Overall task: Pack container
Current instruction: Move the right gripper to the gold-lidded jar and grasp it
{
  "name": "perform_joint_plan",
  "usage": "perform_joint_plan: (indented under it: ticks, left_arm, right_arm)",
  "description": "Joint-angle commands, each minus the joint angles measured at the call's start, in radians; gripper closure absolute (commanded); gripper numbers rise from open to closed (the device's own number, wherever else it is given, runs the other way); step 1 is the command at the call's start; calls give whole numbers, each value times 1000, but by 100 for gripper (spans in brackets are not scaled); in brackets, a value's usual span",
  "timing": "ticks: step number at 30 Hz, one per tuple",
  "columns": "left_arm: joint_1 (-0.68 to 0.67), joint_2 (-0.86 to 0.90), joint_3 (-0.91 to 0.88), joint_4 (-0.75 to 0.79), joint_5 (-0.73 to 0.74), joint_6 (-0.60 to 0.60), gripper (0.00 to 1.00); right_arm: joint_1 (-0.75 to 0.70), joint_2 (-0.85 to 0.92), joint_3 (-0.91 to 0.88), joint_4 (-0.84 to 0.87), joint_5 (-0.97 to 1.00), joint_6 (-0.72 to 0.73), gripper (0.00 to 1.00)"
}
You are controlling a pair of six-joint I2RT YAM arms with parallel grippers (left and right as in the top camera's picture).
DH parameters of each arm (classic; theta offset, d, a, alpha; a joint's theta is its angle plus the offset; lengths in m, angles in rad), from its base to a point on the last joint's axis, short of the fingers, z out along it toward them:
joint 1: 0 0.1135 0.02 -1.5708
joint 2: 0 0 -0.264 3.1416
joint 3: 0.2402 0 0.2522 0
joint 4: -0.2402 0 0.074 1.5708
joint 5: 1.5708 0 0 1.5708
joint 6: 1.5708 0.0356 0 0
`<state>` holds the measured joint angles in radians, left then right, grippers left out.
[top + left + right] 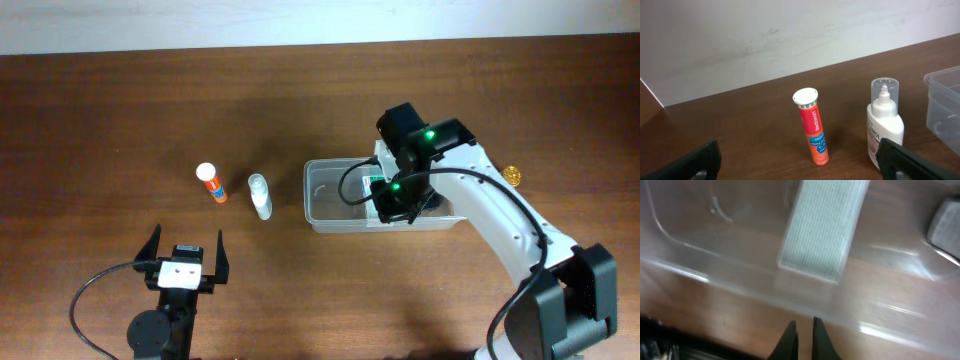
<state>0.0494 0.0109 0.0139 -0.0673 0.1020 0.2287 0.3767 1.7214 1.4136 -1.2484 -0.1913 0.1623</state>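
Right wrist view: right claw (803, 330) at the bottom edge, tips drawn almost together, nothing seen between them, roots cut off by the frame. Past them, blurred, is the container (695, 275) wall. Inside lies a pale ribbed box (822, 225), its far end cropped at the top. Grey shape (946, 222) upper right, cropped, cannot tell what.

Overhead mostly hides that box. The right arm (490, 215) covers the container's right half, right of centre on the table (100, 120); only its left end shows bare.

Left claw (188, 238), lower left, spread wide, gripping nothing. Its wrist view and overhead show the tube (812, 127) with orange label and the bottle (884, 125) with clear cap, both standing. Gold thing (512, 177) far right, too small to tell.
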Motion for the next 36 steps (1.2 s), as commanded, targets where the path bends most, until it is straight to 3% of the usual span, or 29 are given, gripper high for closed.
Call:
perform_joint_plan:
  ticks: [1,3,6,8,12,16,17,20,27,36]
  left_arm:
    - [6,-5,-4,-2,14,12,0]
    - [6,-5,-4,-2,14,12,0]
    - [6,-5,-4,-2,14,12,0]
    - [6,-5,-4,-2,14,12,0]
    - [6,-5,-4,-2,14,12,0]
    - [6,-5,-4,-2,14,12,0]
    - [6,-5,-4,-2,14,12,0]
    - [6,-5,-4,-2,14,12,0]
    - [6,-5,-4,-2,14,12,0]
    - [6,-5,-4,-2,14,12,0]
  right_arm:
    - [-50,-51,193,-108,130,11,93]
    - [-96,-66,289,-175,204,11,83]
    - [-249,-86,440,-294,283,10,49]
    - [-340,-96,460,-327,282,4,38]
    - [-541,-97,428,-337,244,-19,35]
    - [-633,-94,359,-304,166,-122,34]
    - [-657,-93,323,-272,145,-172,29]
    - [-681,-92,252,-173,143,-241,15]
    - [-685,-60,163,0,142,-220,15]
    - [-685,152,135,117,142,-98,16]
